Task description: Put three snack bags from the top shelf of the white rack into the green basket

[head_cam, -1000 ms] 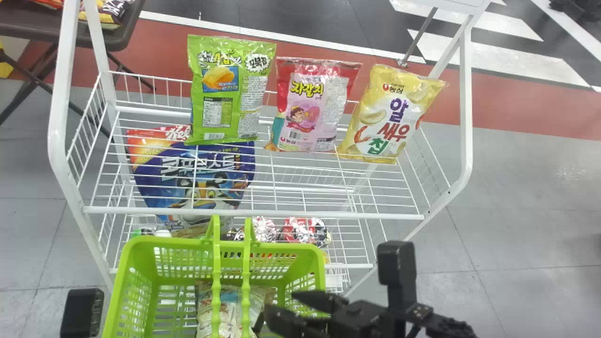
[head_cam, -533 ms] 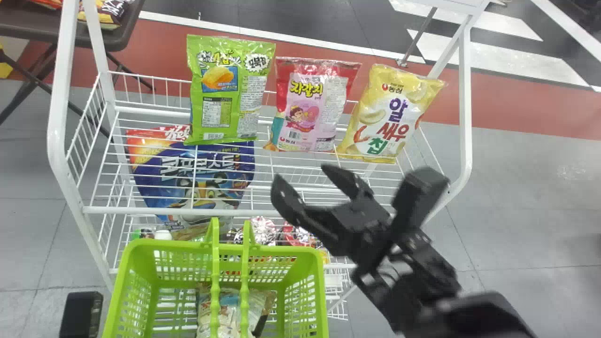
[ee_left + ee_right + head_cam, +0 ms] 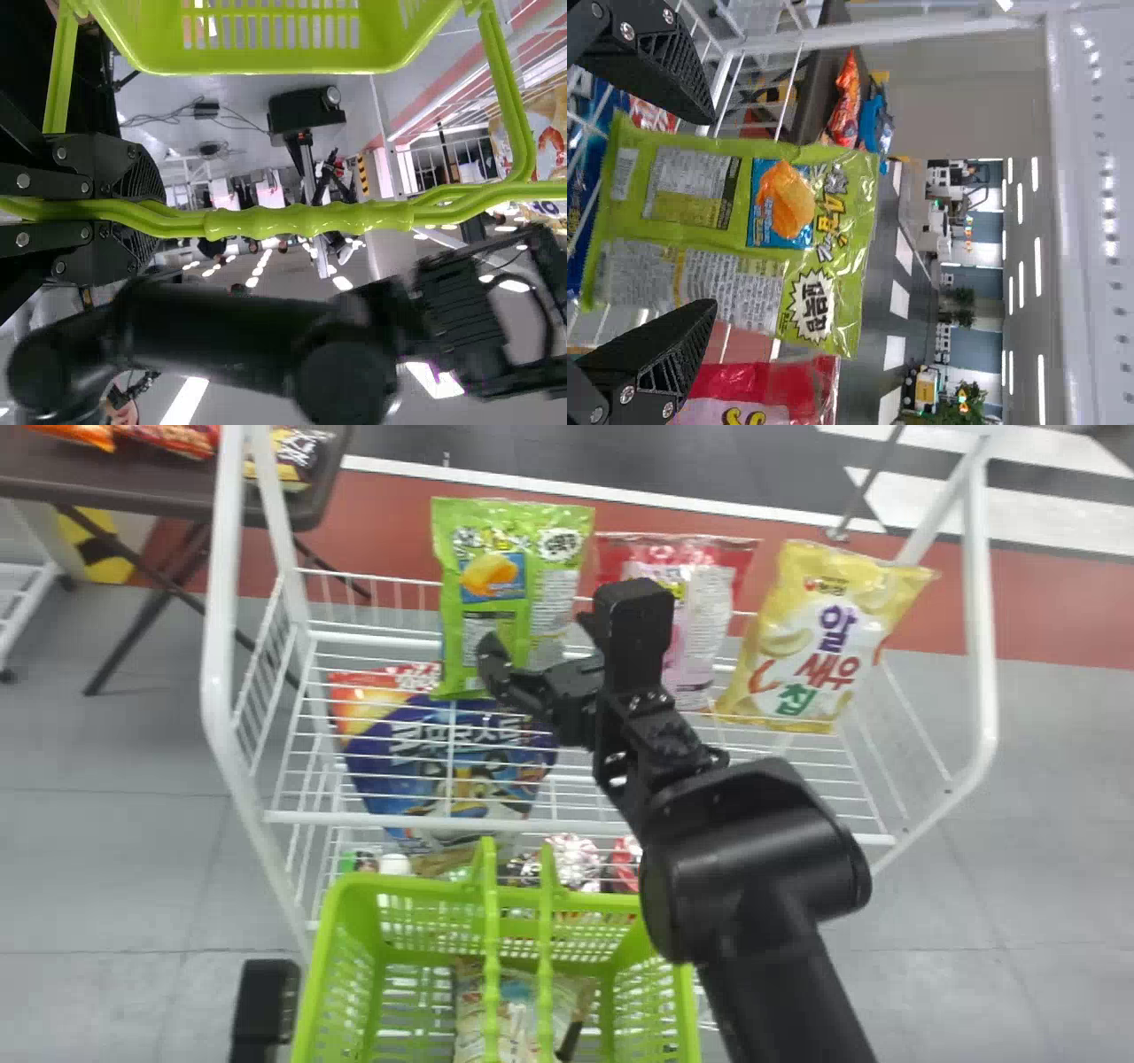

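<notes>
1. Green basket (image 3: 425, 888), near 6 o'clock in the head view. A pale bag (image 3: 521, 1001) lay inside it.
2. Left gripper (image 3: 264, 1005), between 7 and 8 o'clock. Its fingers were closed on the basket's handle (image 3: 310, 217), as the left wrist view showed.
3. White rack (image 3: 221, 602), beyond the basket. The front rail of its top shelf (image 3: 399, 821) crossed from 8 o'clock to 4 o'clock.
4. Large blue bag (image 3: 381, 766), at 9 o'clock, below the wires of the top shelf.
5. Right gripper (image 3: 534, 634), near 12 o'clock, over the shelf. Its fingers stood apart, with nothing gripped; in the right wrist view, one tip was at the green bag's side edge and the other in front of its face. Contact could not be told.
6. Snack bags, upright on the top shelf: the green bag (image 3: 505, 558) between 11 and 12 o'clock; the pink-and-red bag (image 3: 709, 602) between 1 and 2, partly hidden by the right gripper; the yellow bag (image 3: 824, 638) at 2.
7. Dark table (image 3: 133, 500), at 10 o'clock, behind the rack, with packets on top.
</notes>
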